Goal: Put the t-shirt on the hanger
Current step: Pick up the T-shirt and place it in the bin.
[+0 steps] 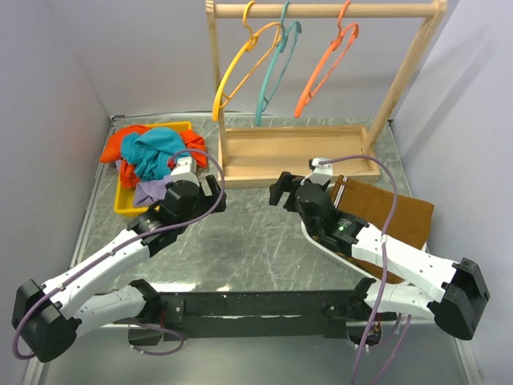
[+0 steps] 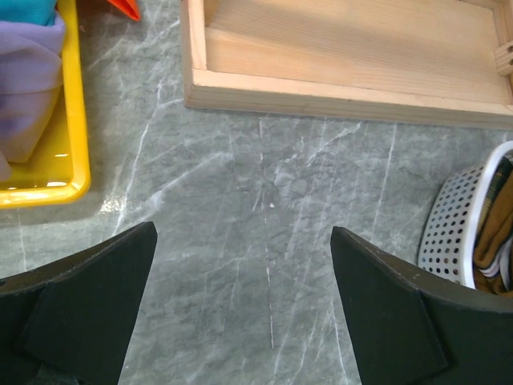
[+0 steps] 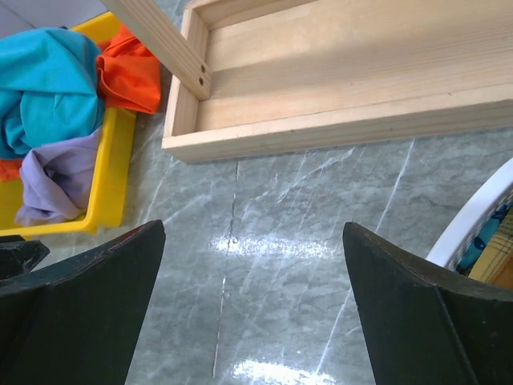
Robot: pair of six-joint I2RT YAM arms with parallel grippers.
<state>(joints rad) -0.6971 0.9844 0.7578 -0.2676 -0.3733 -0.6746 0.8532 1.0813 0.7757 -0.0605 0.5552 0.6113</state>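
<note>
T-shirt [image 1: 156,152] crumpled in tray [image 1: 122,204] (apparently topmost).

White shells and black joint housings on left arm [image 1: 96,277] and right arm [image 1: 401,255]. A mauve cable [image 1: 390,204] loops along each. Small green light [image 1: 340,227] on right wrist. On left gripper [image 2: 244,231] and right gripper [image 3: 254,226]: matte black wedge fingers. Shared black base rail [image 1: 256,305].

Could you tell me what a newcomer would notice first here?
A yellow hanger, a teal hanger and an orange hanger dangle from the wooden rack at the back. At left, the teal t-shirt tops a clothes heap in a yellow tray. The left gripper and right gripper hover open above the table.
</note>
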